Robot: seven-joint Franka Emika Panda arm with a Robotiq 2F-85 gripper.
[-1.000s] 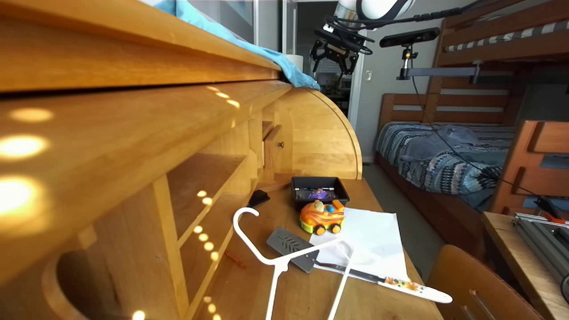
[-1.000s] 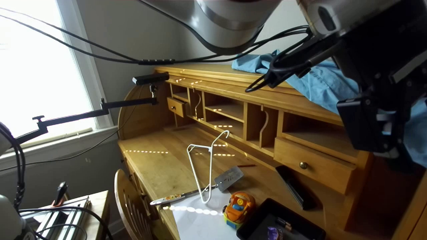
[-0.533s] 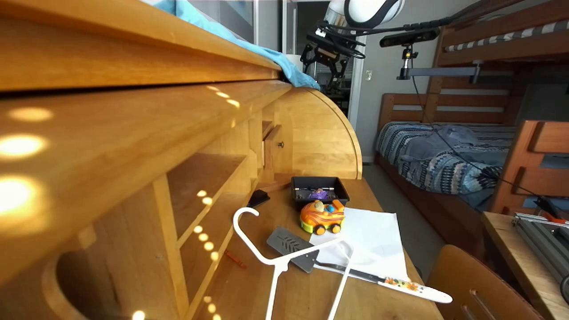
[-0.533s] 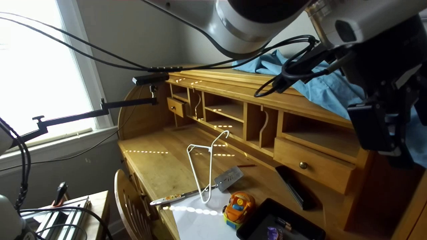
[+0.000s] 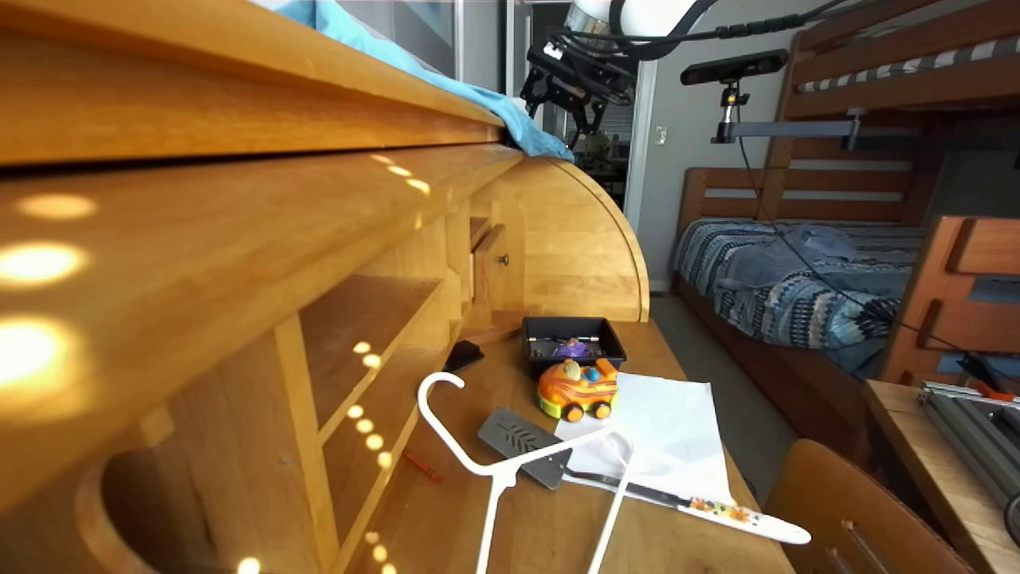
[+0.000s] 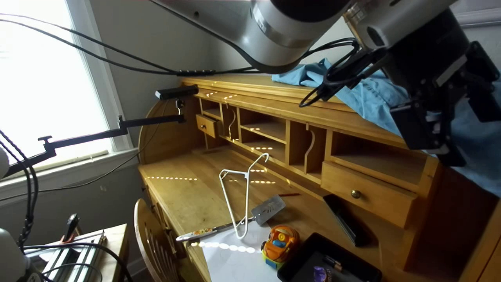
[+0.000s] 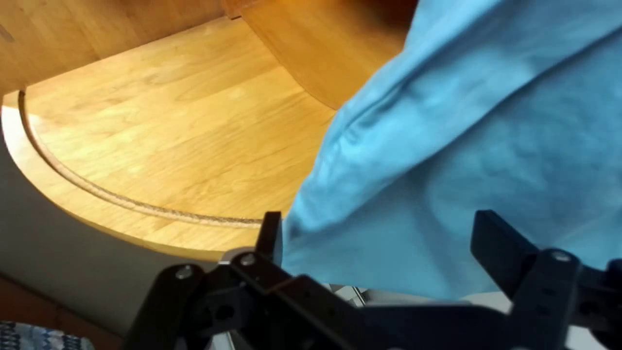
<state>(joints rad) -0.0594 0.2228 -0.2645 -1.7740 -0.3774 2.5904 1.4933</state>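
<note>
Desk, upper corner probably under cloth

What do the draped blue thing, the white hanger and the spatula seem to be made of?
Blue drape: apparently matte fabric, perhaps cotton; it hangs in soft folds.
White hanger: probably smooth plastic, judging by its even color and moulded look.
Spatula blade: likely metal, dull grey with cut-outs. Its handle: smooth white with flowers; plastic or ceramic, hard to tell.

A bunk bed marks this home bedroom.
</note>
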